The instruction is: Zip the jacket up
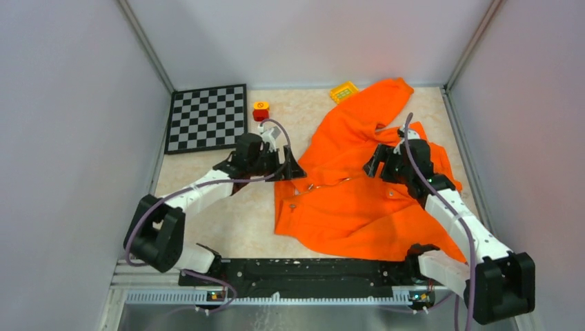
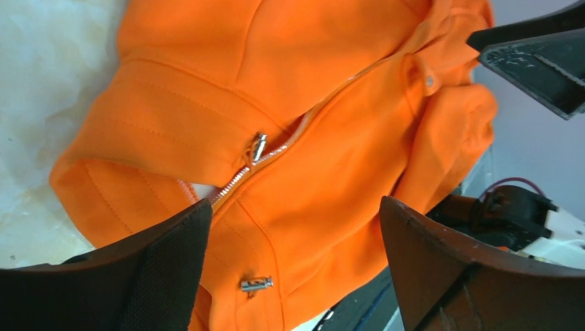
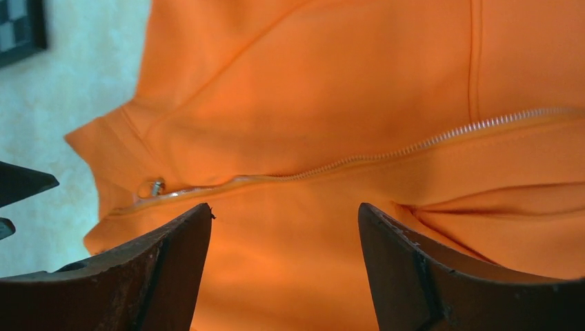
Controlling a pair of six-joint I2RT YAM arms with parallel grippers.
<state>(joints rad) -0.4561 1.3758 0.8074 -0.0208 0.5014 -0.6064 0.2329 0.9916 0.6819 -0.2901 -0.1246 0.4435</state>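
Observation:
The orange jacket (image 1: 359, 193) lies spread on the table, right of centre, one sleeve reaching to the back wall. Its silver zipper (image 3: 359, 160) runs across the front, and the zipper pull (image 2: 259, 146) sits near the jacket's left edge. My left gripper (image 1: 286, 169) hovers open at that edge, its fingers (image 2: 165, 269) either side of the fabric just below the pull, holding nothing. Over the middle of the jacket my right gripper (image 1: 379, 162) is also open, above plain fabric (image 3: 284, 262) below the zipper line. A small silver cord toggle (image 2: 255, 283) lies on the fabric.
A checkerboard (image 1: 207, 118) lies at the back left. Beside it stands a red and yellow toy block stack. A yellow item (image 1: 343, 91) sits by the back wall, next to the sleeve. Grey walls close in three sides. A black rail (image 1: 303, 269) runs along the near edge.

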